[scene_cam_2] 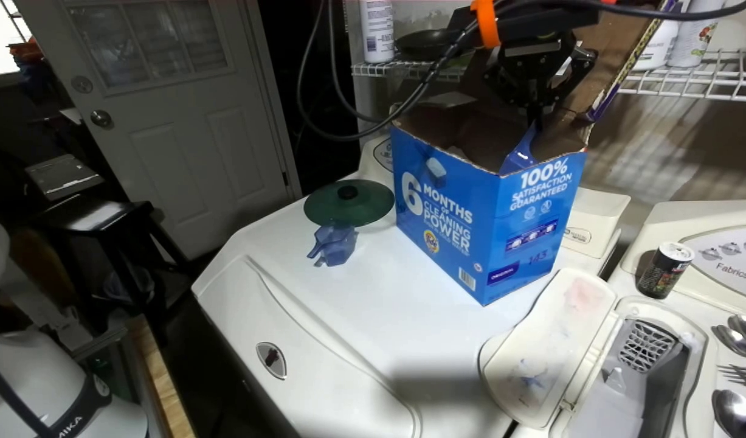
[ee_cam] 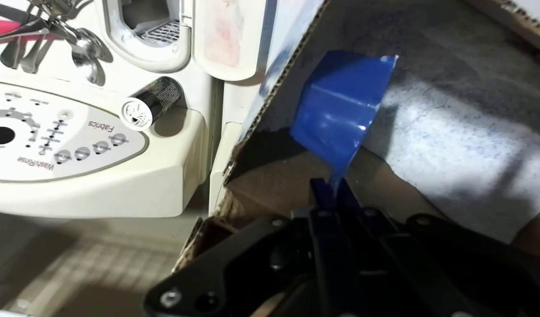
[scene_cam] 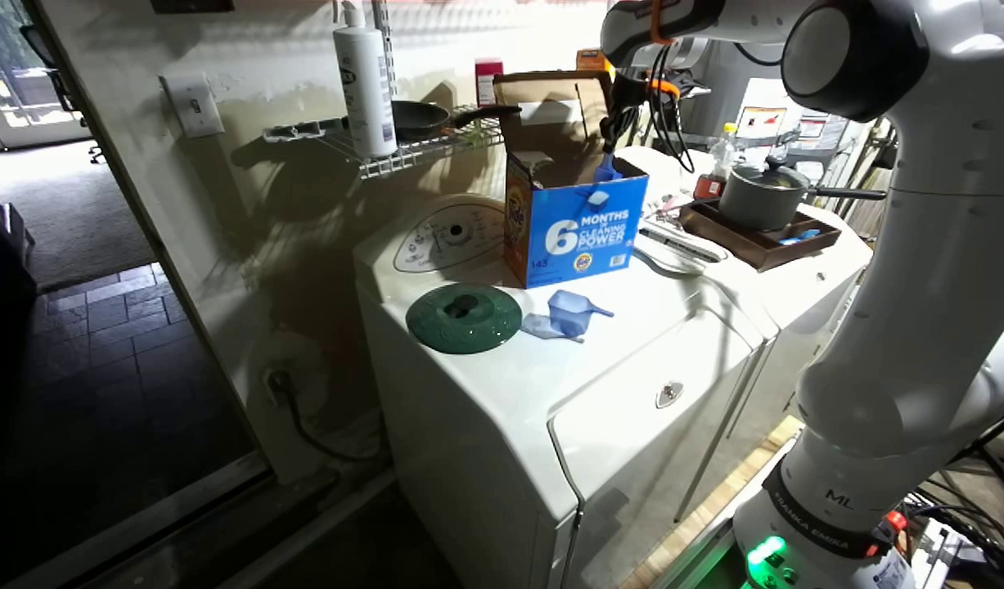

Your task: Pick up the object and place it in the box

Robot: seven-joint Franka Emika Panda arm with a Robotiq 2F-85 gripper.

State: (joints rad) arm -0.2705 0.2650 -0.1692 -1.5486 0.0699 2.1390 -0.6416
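Observation:
The box (scene_cam: 587,237) stands on the white washer with its top open and its back flap raised. Its blue "6" side also shows in an exterior view (scene_cam_2: 436,213). My gripper (scene_cam: 610,149) points down at the box opening, and it also shows in an exterior view (scene_cam_2: 534,118). Its fingers (ee_cam: 334,187) are closed on the thin handle of a blue scoop (ee_cam: 340,105). The scoop hangs at the opening, partly below the rim, in both exterior views (scene_cam: 606,171) (scene_cam_2: 520,156). In the wrist view, white powder-like material (ee_cam: 463,145) shows inside the box, beyond the scoop.
A translucent blue scoop (scene_cam: 571,309) and a green lid (scene_cam: 464,319) lie in front of the box. An open dispenser (scene_cam_2: 628,365), a dark can (scene_cam_2: 664,271) and cutlery (scene_cam_2: 737,337) lie beside it. A wire shelf (scene_cam: 436,147) holds a pan and bottle behind.

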